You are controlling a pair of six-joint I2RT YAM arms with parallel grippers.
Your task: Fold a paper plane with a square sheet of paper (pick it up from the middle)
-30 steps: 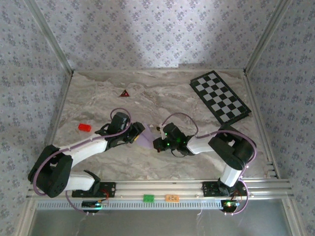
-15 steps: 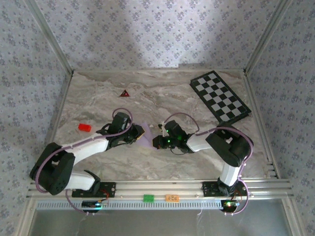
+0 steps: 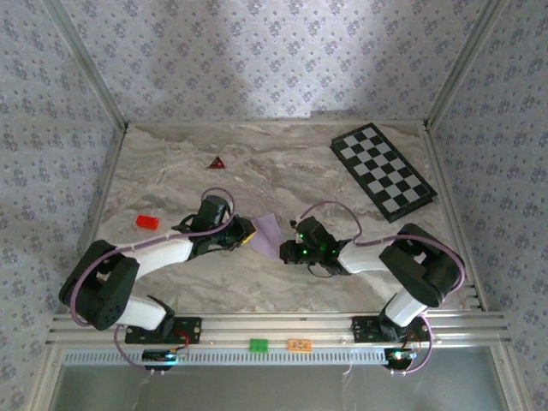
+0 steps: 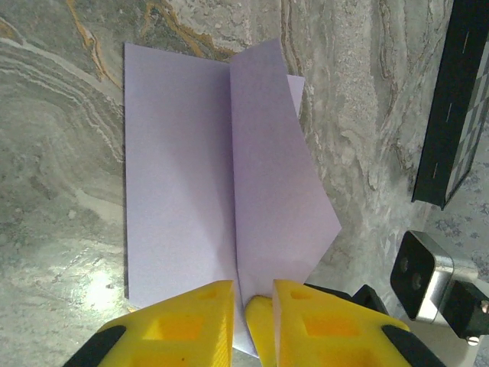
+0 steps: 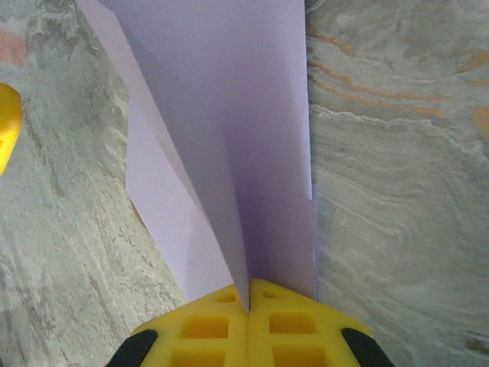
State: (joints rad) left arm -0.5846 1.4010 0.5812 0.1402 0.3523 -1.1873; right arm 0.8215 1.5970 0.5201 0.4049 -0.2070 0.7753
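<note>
The square sheet of paper (image 3: 268,231) is pale lilac and lies partly folded at the middle of the marble table, between my two grippers. In the left wrist view the paper (image 4: 191,191) shows a flat panel and a pointed flap that meet at a centre crease. My left gripper (image 3: 246,235) is at its left edge, and its yellow jaws (image 4: 252,294) stand close together with a gap still between them. My right gripper (image 3: 287,251) is shut on the raised fold (image 5: 229,115), its jaws (image 5: 248,294) meeting flush on the paper.
A black-and-white checkered board (image 3: 383,169) lies at the back right and reaches into the left wrist view (image 4: 458,115). A small dark red triangle (image 3: 217,162) sits at the back left. A red block (image 3: 147,222) lies behind the left arm.
My left jaws have closed in on the paper's crease. The right arm has shifted right, and the paper now stands up between the two grippers.
</note>
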